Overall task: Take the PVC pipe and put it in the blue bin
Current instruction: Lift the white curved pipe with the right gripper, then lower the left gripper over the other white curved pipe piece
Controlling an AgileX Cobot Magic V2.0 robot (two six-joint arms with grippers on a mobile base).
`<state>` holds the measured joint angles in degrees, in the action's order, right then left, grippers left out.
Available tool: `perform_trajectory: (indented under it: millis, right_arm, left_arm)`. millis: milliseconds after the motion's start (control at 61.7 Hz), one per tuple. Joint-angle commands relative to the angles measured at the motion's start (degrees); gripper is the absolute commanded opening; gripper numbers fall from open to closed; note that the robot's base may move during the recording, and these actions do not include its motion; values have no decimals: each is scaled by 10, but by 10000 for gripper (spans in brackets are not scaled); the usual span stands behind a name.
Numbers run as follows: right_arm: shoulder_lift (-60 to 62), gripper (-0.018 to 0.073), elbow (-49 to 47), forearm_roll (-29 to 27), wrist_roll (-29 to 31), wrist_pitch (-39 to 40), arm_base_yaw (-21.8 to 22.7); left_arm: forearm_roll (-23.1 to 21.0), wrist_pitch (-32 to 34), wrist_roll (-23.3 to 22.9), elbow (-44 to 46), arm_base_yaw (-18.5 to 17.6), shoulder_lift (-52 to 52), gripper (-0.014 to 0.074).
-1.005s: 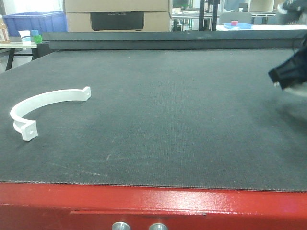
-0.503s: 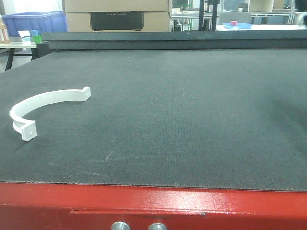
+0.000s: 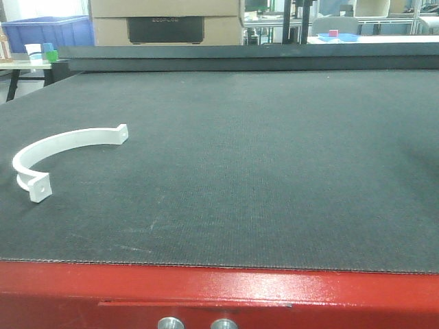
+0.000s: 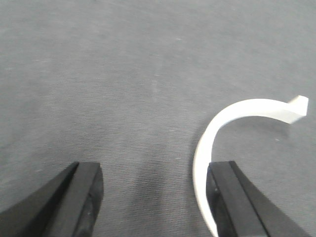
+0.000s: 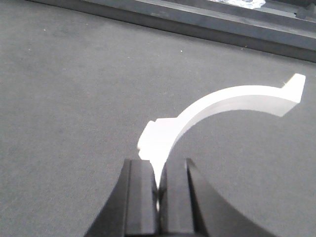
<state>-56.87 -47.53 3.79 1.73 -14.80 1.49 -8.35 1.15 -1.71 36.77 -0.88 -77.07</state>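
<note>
Pincer on right [image 5: 158,172] tight around PVC pipe [image 5: 232,102].

Dark felt tabletop [image 3: 274,157], red front edge [image 3: 274,288], cardboard box [image 3: 168,7], white cup [image 3: 32,51]

Open ground: the dark grey felt table [image 3: 274,157] is bare across its middle and right, from the red near edge [image 3: 219,284] to the low dark rail [image 3: 240,62] that bars its far side. One white curved PVC clamp [image 3: 65,144] lies flat at near left. The left gripper [image 4: 153,170], jaws wide, hangs over bare felt, with the clamp just inside one finger. The right gripper [image 5: 159,168] is pinched on a second white curved piece [image 5: 222,106].
</note>
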Motion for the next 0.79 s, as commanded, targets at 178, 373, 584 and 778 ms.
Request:
perform_trajectory:
  millis: [178,373,584,778]
  right_arm:
    - [34,-169,-5,-9,2,-24,0]
    - [51,-169,-5,-14,2,-41,0]
    - [62,-169,-5,-15,2,-42,0]
    - [62,-169,-5,-15,2,-41,0]
  left_arm:
    - [-44,-11,0,68,-41,-61,361]
    - [-49,-57,0,105,-42,-100,361]
    - [-50,-61,0,125,-42,-119,361]
    - [-50,-66,0,130,-42,-119,361]
